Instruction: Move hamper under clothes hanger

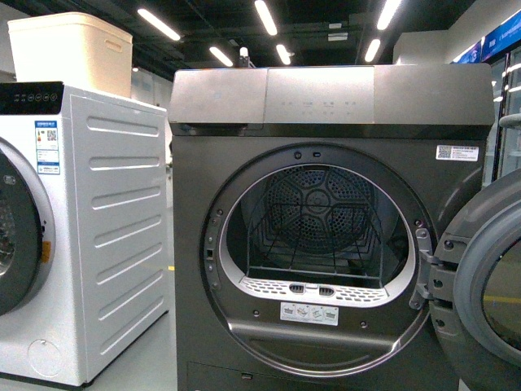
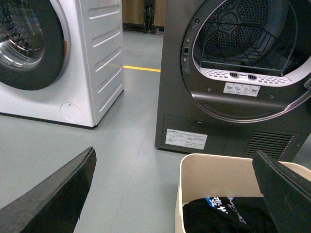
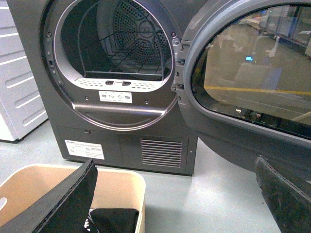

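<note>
Grey dryer (image 1: pixel 326 102) fills the frame's centre, door (image 1: pixel 488 293) open; before it the hamper (image 2: pixel 218 179) holds seemingly black clothing (image 2: pixel 223 213); left gripper (image 2: pixel 174 153) and right gripper (image 3: pixel 176 161), jaws spread wide

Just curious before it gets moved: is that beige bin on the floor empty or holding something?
Not empty: the hamper holds a black garment lying low inside, well below its rim.

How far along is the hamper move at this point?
Done: nothing yet; the hamper sits on the floor before the open dryer, a black garment inside. In hand: left claw and right claw are open near it, gripping nothing. Left: grasp it, take it to the clothes hanger, which no view shows.
</note>
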{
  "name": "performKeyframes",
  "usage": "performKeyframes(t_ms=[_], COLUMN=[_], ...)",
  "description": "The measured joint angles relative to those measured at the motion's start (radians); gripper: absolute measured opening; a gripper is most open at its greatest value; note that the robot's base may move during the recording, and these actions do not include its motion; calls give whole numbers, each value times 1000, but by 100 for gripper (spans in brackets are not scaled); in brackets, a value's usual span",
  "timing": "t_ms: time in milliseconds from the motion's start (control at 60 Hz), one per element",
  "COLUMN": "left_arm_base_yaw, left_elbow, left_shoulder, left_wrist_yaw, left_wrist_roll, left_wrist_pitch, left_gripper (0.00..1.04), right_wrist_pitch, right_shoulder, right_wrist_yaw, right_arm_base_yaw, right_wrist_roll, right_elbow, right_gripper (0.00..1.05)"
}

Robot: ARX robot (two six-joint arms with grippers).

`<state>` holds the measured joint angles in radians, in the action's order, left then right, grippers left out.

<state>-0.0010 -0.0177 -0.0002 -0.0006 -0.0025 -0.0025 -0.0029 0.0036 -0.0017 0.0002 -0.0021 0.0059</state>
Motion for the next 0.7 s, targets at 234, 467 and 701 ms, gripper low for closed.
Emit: performKeyframes(t_ms=[234, 467, 701], left_arm_base_yaw=[10, 75, 11], left_elbow=[-19, -118, -317], left_shoulder=[306, 975, 1621], left_wrist_yaw=[-130, -51, -78], left_wrist_roll=[-35, -70, -89], left_wrist_pitch=[119, 644, 893], left_gripper=[98, 98, 98], right_wrist_pitch=[69, 569, 737], right_shoulder=[309, 936, 1464], right_wrist_yaw=[84, 26, 27], right_arm_base_yaw=[5, -6, 63], right_wrist_roll=[105, 124, 122], right_elbow=[36, 133, 323], right_gripper=[97, 97, 97])
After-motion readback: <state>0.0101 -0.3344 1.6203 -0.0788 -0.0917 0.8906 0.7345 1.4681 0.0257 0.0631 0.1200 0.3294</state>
